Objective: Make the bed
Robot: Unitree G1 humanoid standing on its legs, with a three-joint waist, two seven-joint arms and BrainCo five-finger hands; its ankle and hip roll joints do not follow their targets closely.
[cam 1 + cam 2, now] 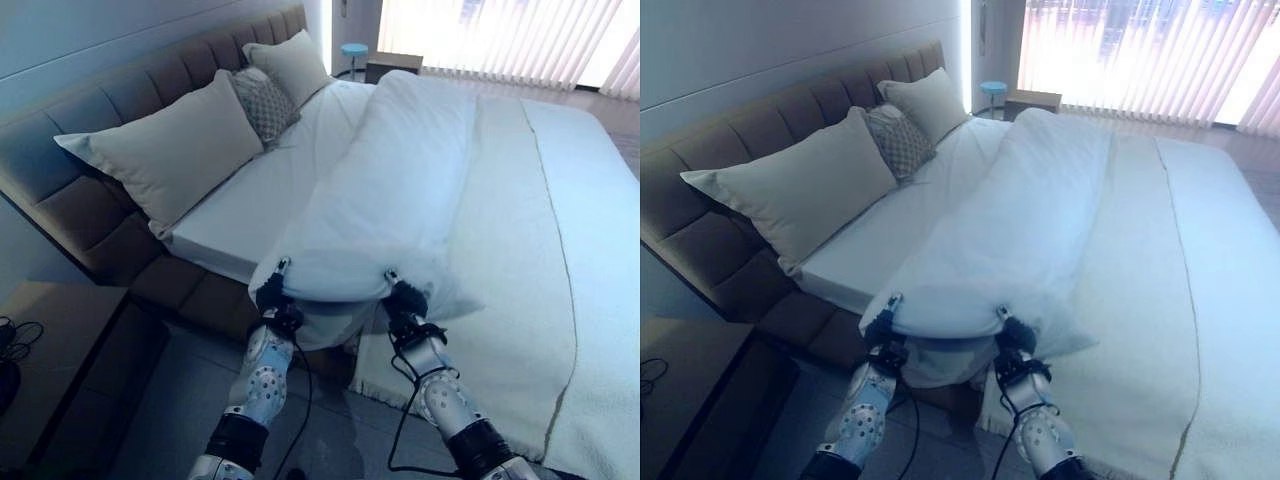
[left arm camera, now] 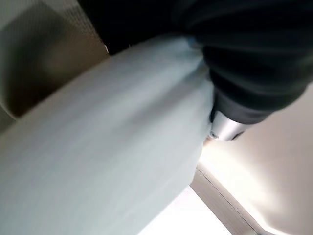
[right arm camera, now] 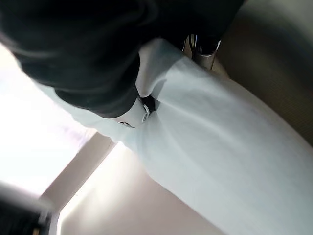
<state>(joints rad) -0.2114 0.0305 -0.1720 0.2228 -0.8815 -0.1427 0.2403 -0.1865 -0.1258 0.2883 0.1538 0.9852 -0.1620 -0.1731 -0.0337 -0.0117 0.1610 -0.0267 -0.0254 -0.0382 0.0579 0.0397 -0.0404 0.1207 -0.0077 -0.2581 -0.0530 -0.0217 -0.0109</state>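
Both hands, left hand (image 1: 272, 297) and right hand (image 1: 404, 299), have fingers curled tight on the white duvet (image 1: 400, 190) edge, lifted above the bed (image 1: 240, 215) side near the pillows (image 1: 170, 150).

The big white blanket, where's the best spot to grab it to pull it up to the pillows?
Probably the folded near edge of the duvet, from the bed's side. That edge hangs free there, and the left hand and right hand already pinch it, spread apart.

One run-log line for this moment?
left hand: grips duvet edge | right hand: grips same edge | duvet: bunched lengthwise | pillows: at headboard
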